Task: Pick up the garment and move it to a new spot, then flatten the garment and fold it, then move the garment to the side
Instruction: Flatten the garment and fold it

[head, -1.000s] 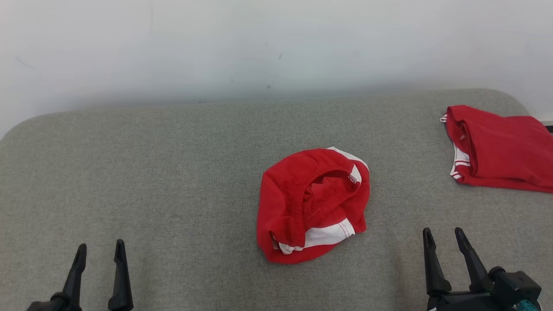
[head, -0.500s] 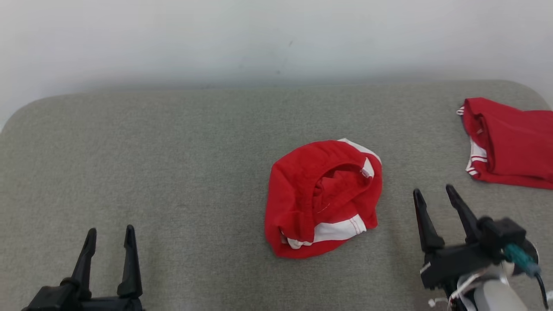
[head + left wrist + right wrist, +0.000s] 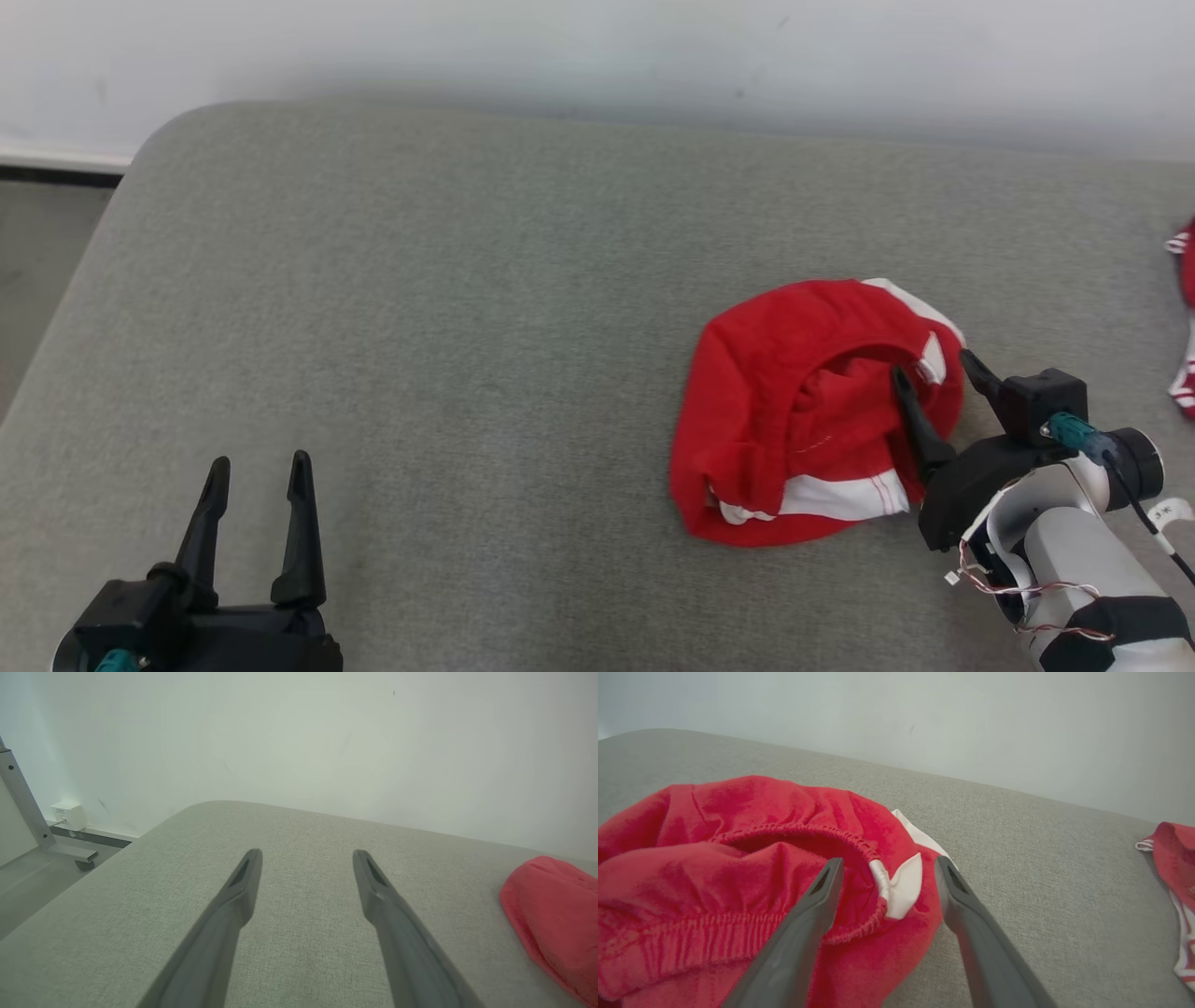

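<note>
Head view, first garment, second garment, left pincer, right pincer

We find no writing that we can read. The one label in sight is a white tag sewn at the waistband of the garment. It looks blank to us in the right wrist view, and in the head view it is too small to tell.
</note>
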